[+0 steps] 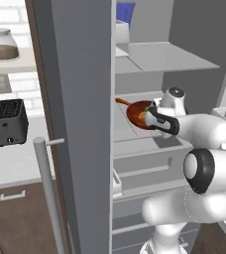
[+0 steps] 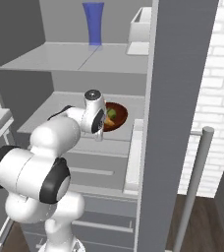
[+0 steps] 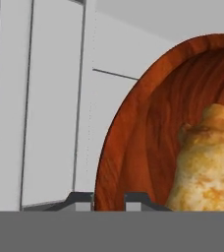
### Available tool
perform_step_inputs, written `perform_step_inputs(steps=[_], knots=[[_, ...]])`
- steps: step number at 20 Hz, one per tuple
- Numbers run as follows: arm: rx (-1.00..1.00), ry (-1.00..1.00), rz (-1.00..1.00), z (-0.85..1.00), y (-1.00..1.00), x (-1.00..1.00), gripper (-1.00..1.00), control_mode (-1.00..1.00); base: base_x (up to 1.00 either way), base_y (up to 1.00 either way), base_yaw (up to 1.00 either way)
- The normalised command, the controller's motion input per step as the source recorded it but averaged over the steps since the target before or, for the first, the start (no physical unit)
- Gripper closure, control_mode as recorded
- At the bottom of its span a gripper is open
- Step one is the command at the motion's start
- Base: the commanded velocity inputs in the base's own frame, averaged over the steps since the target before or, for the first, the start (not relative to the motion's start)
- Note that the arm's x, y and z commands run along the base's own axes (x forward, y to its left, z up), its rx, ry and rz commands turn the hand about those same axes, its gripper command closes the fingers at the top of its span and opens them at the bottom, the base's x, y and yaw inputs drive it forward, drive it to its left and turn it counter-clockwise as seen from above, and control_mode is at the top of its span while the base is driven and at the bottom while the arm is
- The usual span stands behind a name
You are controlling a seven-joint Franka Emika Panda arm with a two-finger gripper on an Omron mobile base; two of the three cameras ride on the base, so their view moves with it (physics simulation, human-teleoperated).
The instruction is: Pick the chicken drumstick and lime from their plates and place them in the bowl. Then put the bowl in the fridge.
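Observation:
The reddish-brown wooden bowl (image 1: 136, 112) (image 2: 119, 114) (image 3: 148, 128) is inside the open fridge (image 1: 80, 99), over its middle shelf (image 2: 55, 110). In the bowl lie the golden chicken drumstick (image 3: 207, 162) (image 2: 108, 121) and the dark green lime (image 2: 112, 113). My gripper (image 3: 109, 199) (image 1: 147, 117) (image 2: 102, 124) is shut on the bowl's near rim, one fingertip (image 3: 82, 199) outside the wall and the other inside. Whether the bowl rests on the shelf, I cannot tell. The two plates are out of view.
A blue vase (image 2: 93, 23) stands on the upper shelf, and a white bin is on the fridge door. Drawers (image 1: 144, 168) sit below the bowl's shelf. The fridge door with its bar handle (image 1: 48, 193) (image 2: 195, 177) stands beside the arm. A toaster (image 1: 8, 121) sits on the counter at left.

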Motion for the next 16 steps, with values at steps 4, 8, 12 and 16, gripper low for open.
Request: perform_step_inputs(steps=[4,8,12,16], knots=[[0.0,-0.05,0.0,0.0,0.0,0.36,-1.0,-1.0,0.0,0.0,0.0],[0.0,-0.15,-0.02,0.24,0.0,0.03,-1.0,-1.0,0.0,0.0,0.0],[0.0,-0.2,-0.07,0.62,0.0,-0.41,-1.0,-1.0,0.0,0.0,0.0],[0.05,-0.03,-0.19,0.72,0.05,-0.96,-1.0,-1.0,0.0,0.0,0.0]])
